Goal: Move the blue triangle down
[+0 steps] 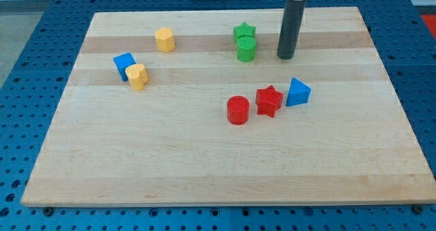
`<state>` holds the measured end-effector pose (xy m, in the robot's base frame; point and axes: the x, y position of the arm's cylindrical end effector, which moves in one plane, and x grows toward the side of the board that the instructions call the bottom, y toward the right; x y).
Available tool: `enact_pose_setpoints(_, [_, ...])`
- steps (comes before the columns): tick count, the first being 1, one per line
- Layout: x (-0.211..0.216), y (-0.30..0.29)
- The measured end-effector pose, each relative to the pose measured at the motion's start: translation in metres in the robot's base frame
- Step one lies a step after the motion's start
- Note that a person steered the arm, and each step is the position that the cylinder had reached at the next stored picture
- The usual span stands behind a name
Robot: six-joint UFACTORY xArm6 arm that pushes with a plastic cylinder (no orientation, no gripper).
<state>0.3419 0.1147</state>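
The blue triangle point(298, 93) lies on the wooden board point(204, 156), right of centre. A red star point(269, 101) touches its left side, and a red cylinder point(238, 110) sits just left of the star. My tip point(285, 56) rests on the board above the blue triangle, a short gap away and slightly to its left. The rod rises from it to the view's top.
A green star point(244, 33) and a green cylinder point(246, 49) stand together left of my tip. A yellow hexagon-like block point(164, 39) sits at upper left. A blue cube point(124, 65) touches a yellow heart-like block point(137, 75) at the left.
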Motion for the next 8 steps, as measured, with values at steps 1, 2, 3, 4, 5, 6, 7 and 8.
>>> enact_pose_setpoints(1, [0.018, -0.007])
enact_pose_setpoints(2, [0.038, -0.013])
enact_pose_setpoints(3, [0.040, -0.015])
enact_pose_setpoints(4, [0.043, -0.015])
enact_pose_setpoints(5, [0.060, -0.014])
enact_pose_setpoints(6, [0.075, -0.010])
enact_pose_setpoints(7, [0.088, -0.005])
enact_pose_setpoints(8, [0.110, -0.003])
